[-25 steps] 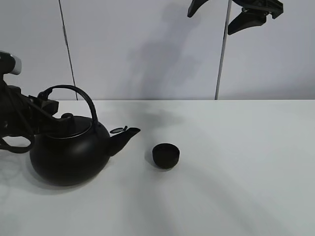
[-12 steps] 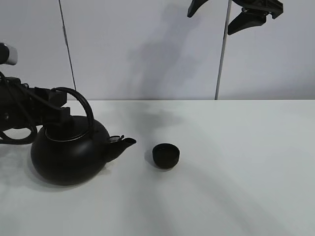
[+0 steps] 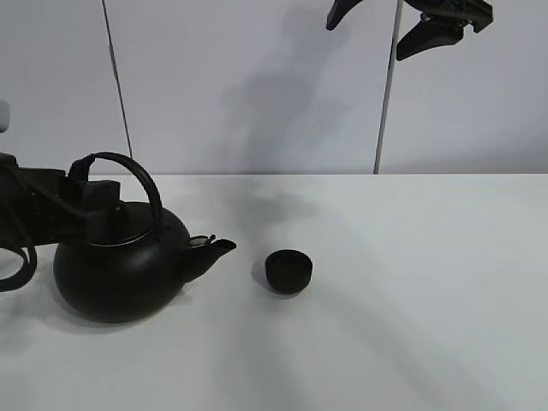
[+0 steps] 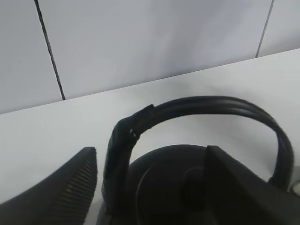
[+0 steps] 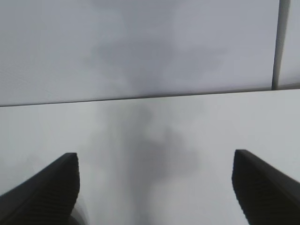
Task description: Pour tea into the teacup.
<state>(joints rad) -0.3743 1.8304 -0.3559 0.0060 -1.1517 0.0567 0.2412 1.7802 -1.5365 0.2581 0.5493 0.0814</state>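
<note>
The teacup [image 3: 288,271] stands upright near the middle of the tabletop [image 3: 411,300], a little toward its left half and nothing touching it. Just to its left, clear of it by a small gap, the kettle [image 3: 120,265] sits on the table toward the left edge, its spout [image 3: 210,251] aimed straight at the cup, so the kettle's long axis runs along the table from left to right.

The left gripper [image 4: 150,187] is at the kettle's arched handle [image 4: 197,110], fingers spread wide to either side of it and gripping nothing, as far as I can judge. The right gripper [image 5: 154,187] hangs high above the far edge, also wide open and empty.

The left arm is plainly the nearer one; the pour would tip rightward, toward the cup.
</note>
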